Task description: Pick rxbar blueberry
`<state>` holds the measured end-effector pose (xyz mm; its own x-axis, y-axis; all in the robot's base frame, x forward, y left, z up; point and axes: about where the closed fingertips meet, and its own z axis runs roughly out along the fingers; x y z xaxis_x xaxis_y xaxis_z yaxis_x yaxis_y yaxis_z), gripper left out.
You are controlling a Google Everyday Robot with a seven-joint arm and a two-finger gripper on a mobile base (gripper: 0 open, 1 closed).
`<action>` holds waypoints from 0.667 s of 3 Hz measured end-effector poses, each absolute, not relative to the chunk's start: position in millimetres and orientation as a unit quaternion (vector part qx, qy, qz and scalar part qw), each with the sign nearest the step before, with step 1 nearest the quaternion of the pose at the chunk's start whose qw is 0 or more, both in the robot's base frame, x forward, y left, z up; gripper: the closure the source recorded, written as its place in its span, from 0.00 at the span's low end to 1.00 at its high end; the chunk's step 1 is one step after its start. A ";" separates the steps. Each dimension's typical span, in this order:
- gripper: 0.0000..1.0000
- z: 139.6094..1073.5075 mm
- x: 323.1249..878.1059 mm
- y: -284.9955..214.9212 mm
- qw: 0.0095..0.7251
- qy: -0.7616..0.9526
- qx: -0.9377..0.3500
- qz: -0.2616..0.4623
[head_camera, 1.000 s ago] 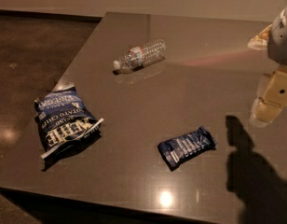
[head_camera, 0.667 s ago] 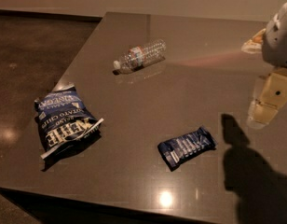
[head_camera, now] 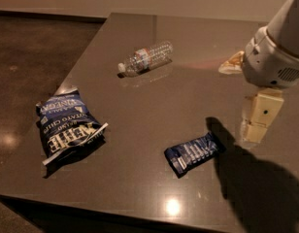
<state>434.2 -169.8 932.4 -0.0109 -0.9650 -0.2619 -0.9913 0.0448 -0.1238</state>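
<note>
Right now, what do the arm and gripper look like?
At the right edge, the arm is a rounded pale-grey shell with a patch of small vent holes. Below it, the gripper is blocky, cream-tan, with one dark dot.

Your arm (head_camera: 291, 13) comes in from the upper right corner of the view, its pale grey wrist housing (head_camera: 273, 59) tilted down and to the left. Beneath it, your beige gripper (head_camera: 255, 130) hangs pointing downward at the right side.

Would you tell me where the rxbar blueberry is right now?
In the camera view, the rxbar blueberry lies on the table, right of centre near the front edge, just lower left of the gripper at the right.
</note>
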 end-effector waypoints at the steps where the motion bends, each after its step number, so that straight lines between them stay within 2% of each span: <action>1: 0.00 911.3 426.5 -152.6 0.136 0.674 -0.724 0.063; 2: 0.00 892.3 419.5 -145.3 0.126 0.652 -0.744 0.075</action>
